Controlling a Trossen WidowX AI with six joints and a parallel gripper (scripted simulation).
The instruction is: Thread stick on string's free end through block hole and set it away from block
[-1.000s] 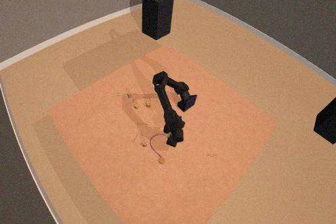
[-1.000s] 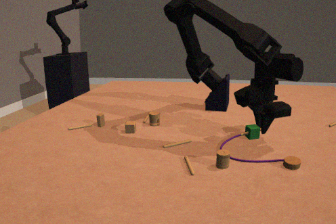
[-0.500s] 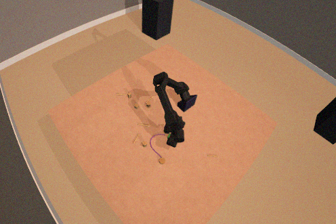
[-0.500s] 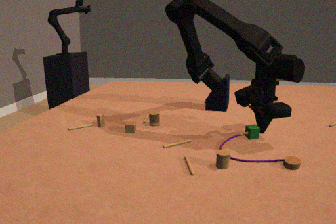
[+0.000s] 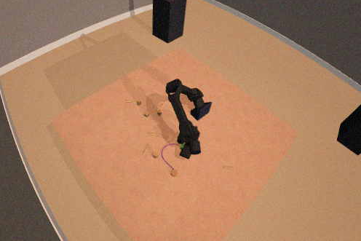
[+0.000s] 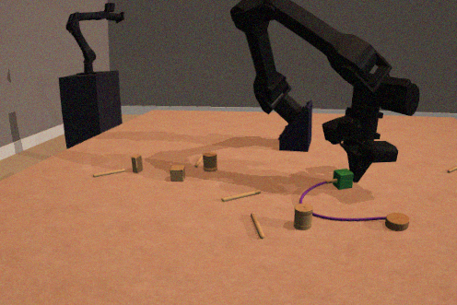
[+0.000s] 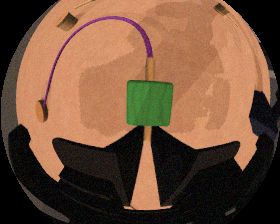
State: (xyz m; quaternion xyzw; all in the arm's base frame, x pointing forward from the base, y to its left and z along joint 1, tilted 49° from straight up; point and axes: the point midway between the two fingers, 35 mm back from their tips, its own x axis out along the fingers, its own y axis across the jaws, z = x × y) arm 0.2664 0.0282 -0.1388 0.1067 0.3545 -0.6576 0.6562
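A small green block [image 6: 343, 179] [image 5: 181, 146] [image 7: 150, 103] stands on the table. The thin wooden stick [image 7: 149, 67] [image 6: 331, 181] runs through its hole. One end of it shows on the far side of the block, where the purple string [image 7: 94, 25] [image 6: 341, 217] [image 5: 164, 156] joins it. The string curves to the round wooden button [image 6: 397, 221] [image 5: 174, 172] [image 7: 43, 110]. My gripper [image 6: 358, 175] [image 7: 146, 127] [image 5: 185, 151] is low at the near side of the block, shut on the stick's end that comes out there.
Loose sticks [image 6: 240, 195] [image 6: 257, 225] [image 6: 109, 172] and small wooden cylinders [image 6: 302, 217] [image 6: 209, 161] [image 6: 177, 172] [image 6: 136, 163] lie left of the block. Another stick [image 6: 451, 170] lies at the right edge. My arm's base [image 6: 295, 132] stands behind. A black pedestal [image 6: 89, 106] stands far left.
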